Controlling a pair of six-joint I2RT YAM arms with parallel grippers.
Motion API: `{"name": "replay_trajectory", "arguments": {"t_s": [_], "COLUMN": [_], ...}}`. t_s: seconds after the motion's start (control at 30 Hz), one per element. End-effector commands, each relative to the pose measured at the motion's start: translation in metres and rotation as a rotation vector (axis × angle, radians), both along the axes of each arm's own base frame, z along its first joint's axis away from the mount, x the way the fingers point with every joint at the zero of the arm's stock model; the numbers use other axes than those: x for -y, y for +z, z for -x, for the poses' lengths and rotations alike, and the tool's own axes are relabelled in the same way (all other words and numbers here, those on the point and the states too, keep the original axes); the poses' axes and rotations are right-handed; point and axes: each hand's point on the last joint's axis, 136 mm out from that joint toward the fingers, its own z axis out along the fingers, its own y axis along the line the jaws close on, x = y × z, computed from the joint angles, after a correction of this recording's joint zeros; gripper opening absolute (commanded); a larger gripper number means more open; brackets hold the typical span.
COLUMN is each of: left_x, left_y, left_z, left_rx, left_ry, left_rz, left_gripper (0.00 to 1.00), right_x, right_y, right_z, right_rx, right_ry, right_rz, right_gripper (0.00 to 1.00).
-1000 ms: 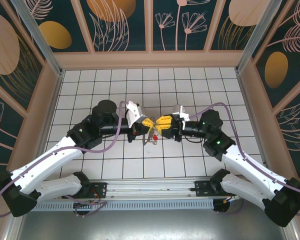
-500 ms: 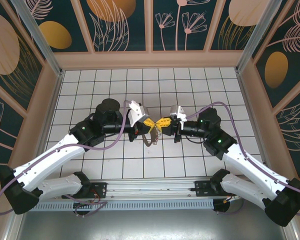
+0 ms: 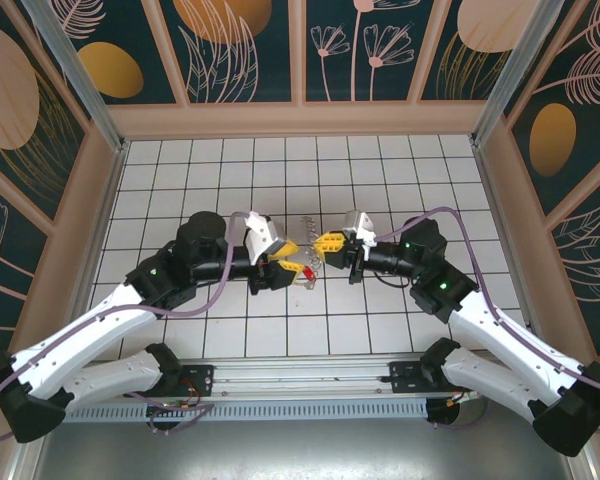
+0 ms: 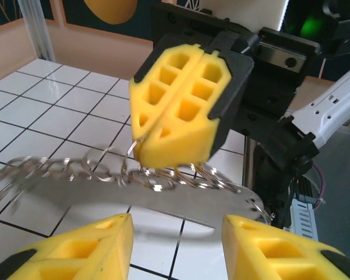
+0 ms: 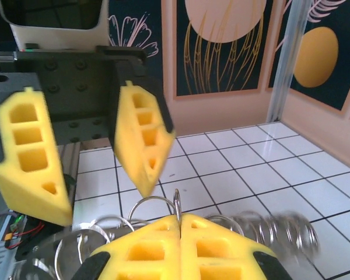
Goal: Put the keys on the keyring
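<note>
Right pincer [image 4: 154,143] is clenched, pinching a small wire ring on the dangling keyring [image 4: 181,204]. Left pincer [image 5: 96,175] is released, fingers partly spread, just beside it.

We find the middle of the white tiled table [image 3: 180,170] crowded. The left gripper [image 3: 287,258], yellow fingers parted, faces the right gripper [image 3: 327,241], whose fingers pinch a chain of silvery wire rings [image 4: 163,177]. A flat tan-grey metal keyring loop [image 4: 181,201] hangs just under it, leaving a clear gap between the tips. Bare tiles lie open behind and to both sides, up to the tan-framed patterned wall panels [image 3: 300,115]. The white arm links [image 3: 90,335] cross the near tiles.
</note>
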Motion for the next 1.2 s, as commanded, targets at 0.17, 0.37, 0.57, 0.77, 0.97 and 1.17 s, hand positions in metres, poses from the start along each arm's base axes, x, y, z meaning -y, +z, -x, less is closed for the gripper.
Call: {"name": "replay_trajectory", "arguments": {"t_s": [0.17, 0.37, 0.57, 0.77, 0.97, 1.17], "left_x": [0.004, 0.007, -0.001, 0.007, 0.016, 0.016], "left_y": [0.026, 0.039, 0.055, 0.045, 0.044, 0.036], "left_z": [-0.008, -0.004, -0.005, -0.011, -0.013, -0.015], "left_rx": [0.052, 0.082, 0.123, 0.114, 0.117, 0.116], "left_ry": [0.026, -0.003, 0.031, 0.018, -0.010, -0.004], "left_rz": [0.064, 0.112, 0.117, 0.073, 0.067, 0.044], "left_gripper": [0.39, 0.35, 0.38, 0.31, 0.28, 0.31], "right_x": [-0.001, -0.004, -0.005, -0.008, -0.008, -0.008], "right_y": [0.017, 0.017, 0.017, 0.018, 0.019, 0.022], "right_z": [0.007, 0.015, 0.017, 0.020, 0.024, 0.026], "right_rx": [0.090, 0.083, 0.087, 0.087, 0.087, 0.090], "right_ry": [0.008, 0.031, 0.039, 0.059, 0.068, 0.075], "right_rz": [-0.042, -0.040, -0.039, -0.043, -0.042, -0.059], "right_gripper": [0.00, 0.00, 0.00, 0.00, 0.00, 0.00]}}
